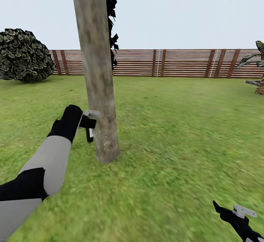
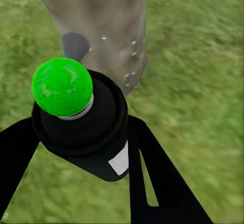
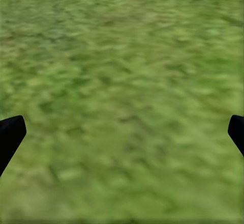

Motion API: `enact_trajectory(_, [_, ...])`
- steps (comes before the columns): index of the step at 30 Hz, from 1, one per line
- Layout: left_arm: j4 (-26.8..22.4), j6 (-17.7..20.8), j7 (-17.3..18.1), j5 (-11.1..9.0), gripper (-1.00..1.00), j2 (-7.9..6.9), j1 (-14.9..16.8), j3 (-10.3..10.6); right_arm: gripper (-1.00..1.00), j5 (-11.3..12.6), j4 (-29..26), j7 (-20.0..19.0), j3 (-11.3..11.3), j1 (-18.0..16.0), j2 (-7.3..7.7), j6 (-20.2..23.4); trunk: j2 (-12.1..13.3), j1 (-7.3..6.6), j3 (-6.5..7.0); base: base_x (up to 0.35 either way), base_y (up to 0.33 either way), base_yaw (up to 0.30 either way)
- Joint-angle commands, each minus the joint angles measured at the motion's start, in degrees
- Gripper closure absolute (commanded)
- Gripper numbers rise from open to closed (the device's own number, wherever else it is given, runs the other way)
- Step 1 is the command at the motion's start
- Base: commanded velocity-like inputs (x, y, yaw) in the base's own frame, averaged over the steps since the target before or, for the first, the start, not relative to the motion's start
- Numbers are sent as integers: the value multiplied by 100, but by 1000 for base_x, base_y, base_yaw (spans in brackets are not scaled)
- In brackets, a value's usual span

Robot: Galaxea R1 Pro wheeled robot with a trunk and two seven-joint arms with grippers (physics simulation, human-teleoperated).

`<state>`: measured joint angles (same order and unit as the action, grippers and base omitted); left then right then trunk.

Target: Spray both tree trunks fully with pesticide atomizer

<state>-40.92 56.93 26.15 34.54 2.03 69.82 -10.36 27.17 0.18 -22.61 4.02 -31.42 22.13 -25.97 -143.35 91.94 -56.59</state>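
Atomizer [image 2: 84,127] sat clamped in the left gripper [image 1: 89,124], nozzle at the trunk [image 1: 97,77] to wet its bark; specks showed there. Right gripper [image 1: 238,218], at five o'clock, hung spread and empty.

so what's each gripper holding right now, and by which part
The left gripper clamps the small dark pesticide atomizer with a green tip around its cylindrical body, beside the mottled grey-brown tree trunk. The right gripper is open, holding nothing.
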Motion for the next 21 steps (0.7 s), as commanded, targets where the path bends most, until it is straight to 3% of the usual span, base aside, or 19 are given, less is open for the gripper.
enact_trajectory(1, [-5,11,54,70,100,7,35,28,-100,16,9,-51,41,-4,2,-5,-2,-1,-6,0,0,0])
enact_trajectory(5, [-1,29,57,70,100,7,284,215,-100,16,9,-51,39,-4,2,-5,-2,-1,-6,0,0,0])
enact_trajectory(18, [173,62,66,70,100,7,1220,236,-100,16,9,-51,40,-4,2,-5,-2,-1,-6,0,0,0])
enact_trajectory(21, [468,64,66,70,100,7,1521,236,-100,16,9,-51,40,-4,2,-5,-2,-1,-6,0,0,0])
